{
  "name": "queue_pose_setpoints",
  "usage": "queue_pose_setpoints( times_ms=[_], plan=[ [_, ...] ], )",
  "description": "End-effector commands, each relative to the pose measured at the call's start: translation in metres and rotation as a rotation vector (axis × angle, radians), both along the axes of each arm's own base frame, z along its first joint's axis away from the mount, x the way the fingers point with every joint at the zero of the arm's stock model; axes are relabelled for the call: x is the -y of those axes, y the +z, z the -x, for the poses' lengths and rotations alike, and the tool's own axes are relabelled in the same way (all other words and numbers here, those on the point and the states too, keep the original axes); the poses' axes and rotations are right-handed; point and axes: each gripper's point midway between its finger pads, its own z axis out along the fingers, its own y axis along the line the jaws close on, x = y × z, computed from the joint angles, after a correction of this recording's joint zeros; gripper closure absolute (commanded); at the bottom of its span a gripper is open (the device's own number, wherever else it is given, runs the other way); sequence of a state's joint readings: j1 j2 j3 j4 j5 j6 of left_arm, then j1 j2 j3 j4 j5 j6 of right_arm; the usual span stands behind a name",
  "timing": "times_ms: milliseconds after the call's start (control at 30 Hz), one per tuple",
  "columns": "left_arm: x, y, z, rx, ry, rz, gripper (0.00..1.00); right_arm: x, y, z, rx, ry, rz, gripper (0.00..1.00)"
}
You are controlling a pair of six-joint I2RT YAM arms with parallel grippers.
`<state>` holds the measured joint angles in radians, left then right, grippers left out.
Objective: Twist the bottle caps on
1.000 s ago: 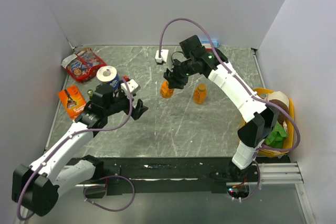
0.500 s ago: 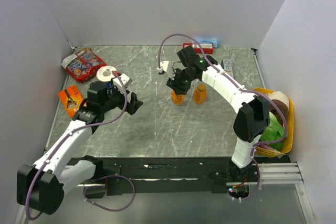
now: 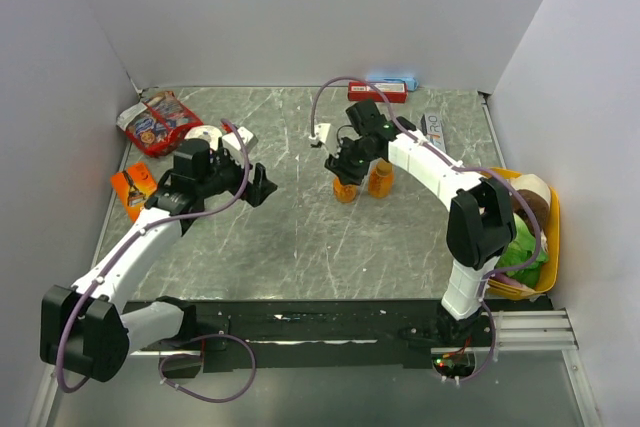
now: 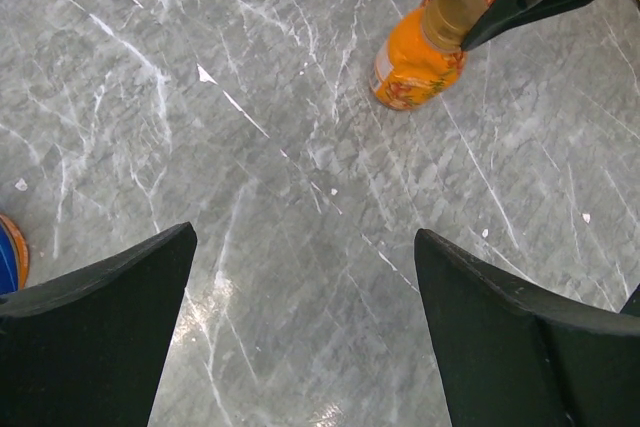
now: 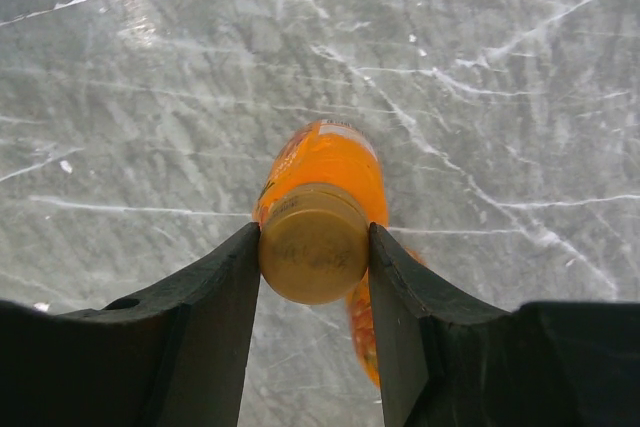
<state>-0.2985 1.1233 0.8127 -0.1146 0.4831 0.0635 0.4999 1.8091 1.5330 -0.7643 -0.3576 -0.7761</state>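
The right gripper is seen clenched on a cap, which is seated on the neck of an orange bottle. Both black fingers are pressed against the cap's rim. The bottle's base is set on the grey marbled table, a little right of the middle. A second bottle is stood just beside it on the right, close against the gripper's flank. Whether the two bottles touch cannot be told.

The left gripper is held released, its jaws spread wide over bare tabletop. It is pointed at the clamped bottle from the left and kept well apart from it, and only open marble is found between them.

Other things are ranged round the edges:
- A toilet-paper roll is placed just behind the left wrist.
- A red-and-white snack packet is lying in the far left corner.
- An orange packet by the left edge is partly covered by the left arm.
- A red box is set at the back wall, with a light-blue item behind it.
- A printed card is laid to the right of the red box.
- A small white block is carried on the right arm's cable, just left of the wrist.
- A yellow basket of green and brown things — partly hidden by the right arm's elbow — is kept at the right edge.
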Motion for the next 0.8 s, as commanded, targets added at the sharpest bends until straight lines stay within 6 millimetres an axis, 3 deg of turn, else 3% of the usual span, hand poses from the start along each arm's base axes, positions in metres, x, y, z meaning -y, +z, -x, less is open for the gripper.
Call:
queue_pose_setpoints(
  times_ms=[0,200,767],
  plan=[
    [0.007,0.019,-0.007,0.038,-0.034,0.026,0.04,-0.001,0.020,-0.013,0.079,-0.003,-0.057,0.67],
    [0.009,0.019,-0.009,0.040,-0.045,0.024,0.04,0.000,0.016,-0.015,0.071,-0.013,-0.066,0.63],
    [0.011,0.014,-0.006,0.036,-0.059,0.032,0.04,0.000,0.012,-0.020,0.053,-0.054,-0.057,0.32]
  ],
)
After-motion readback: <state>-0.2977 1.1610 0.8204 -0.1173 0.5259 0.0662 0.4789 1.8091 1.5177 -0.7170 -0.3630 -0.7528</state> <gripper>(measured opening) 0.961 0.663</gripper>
